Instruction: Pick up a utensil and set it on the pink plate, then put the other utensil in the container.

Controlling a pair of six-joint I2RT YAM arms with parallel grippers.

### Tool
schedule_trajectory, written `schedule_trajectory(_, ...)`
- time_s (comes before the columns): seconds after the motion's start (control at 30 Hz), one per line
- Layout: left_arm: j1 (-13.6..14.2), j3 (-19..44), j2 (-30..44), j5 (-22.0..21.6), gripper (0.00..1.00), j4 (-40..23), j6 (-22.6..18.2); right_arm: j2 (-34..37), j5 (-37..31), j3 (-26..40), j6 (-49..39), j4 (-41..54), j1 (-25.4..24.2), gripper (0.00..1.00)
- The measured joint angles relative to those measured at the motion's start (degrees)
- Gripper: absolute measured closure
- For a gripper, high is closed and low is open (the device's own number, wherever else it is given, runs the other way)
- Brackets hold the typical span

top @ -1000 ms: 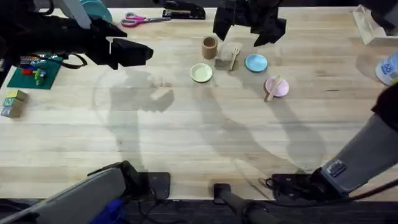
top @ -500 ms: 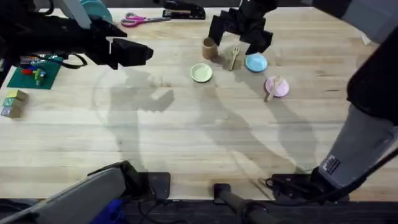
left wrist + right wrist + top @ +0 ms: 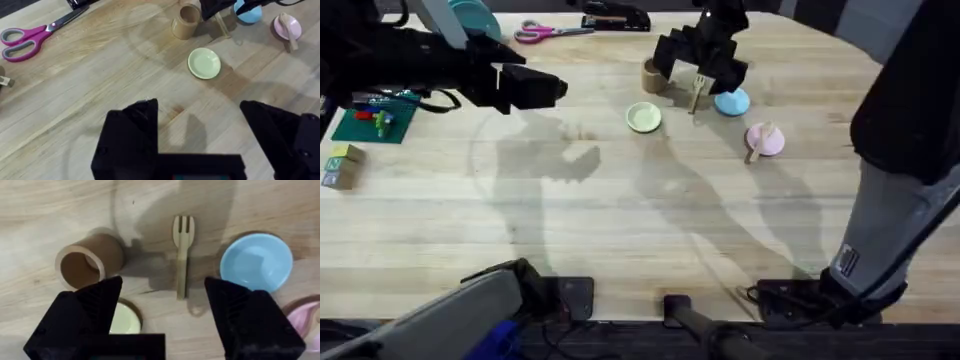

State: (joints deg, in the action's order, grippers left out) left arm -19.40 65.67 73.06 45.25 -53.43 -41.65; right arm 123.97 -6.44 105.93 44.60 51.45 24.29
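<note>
fork (image 3: 182, 255) flanked by cup (image 3: 89, 261), blue plate (image 3: 257, 261)

Brown container (image 3: 186, 21), yellow-green plate (image 3: 204, 63), pink scissors (image 3: 27, 40), wooden table (image 3: 100, 75)

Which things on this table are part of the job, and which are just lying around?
Job: wooden spoon lying on the pink plate; wooden fork; brown cup; right gripper above the fork.

Lying about: blue plate, yellow-green plate, scissors, stapler.

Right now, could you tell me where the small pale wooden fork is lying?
The small pale wooden fork lies flat on the table's far side, between the brown cylindrical cup and the light blue plate, beneath the open right gripper.
</note>
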Motion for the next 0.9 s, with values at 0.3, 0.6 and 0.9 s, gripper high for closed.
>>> schedule_trajectory(0.3, 0.00, 0.00, 0.00, 0.00, 0.005, 0.00, 0.00, 1.27, 0.03, 0.72, 0.04, -1.14, -0.39, 0.003)
schedule_trajectory(0.6, 0.00, 0.00, 0.00, 0.00, 0.006, -1.07, 0.00, 4.05, -0.23, 0.87, 0.17, -1.03, -0.52, 0.004)
schedule_trajectory(0.9, 0.00, 0.00, 0.01, 0.00, 0.006, -1.22, 0.00, 4.37, -0.23, 0.87, 0.17, -1.05, -0.52, 0.004)
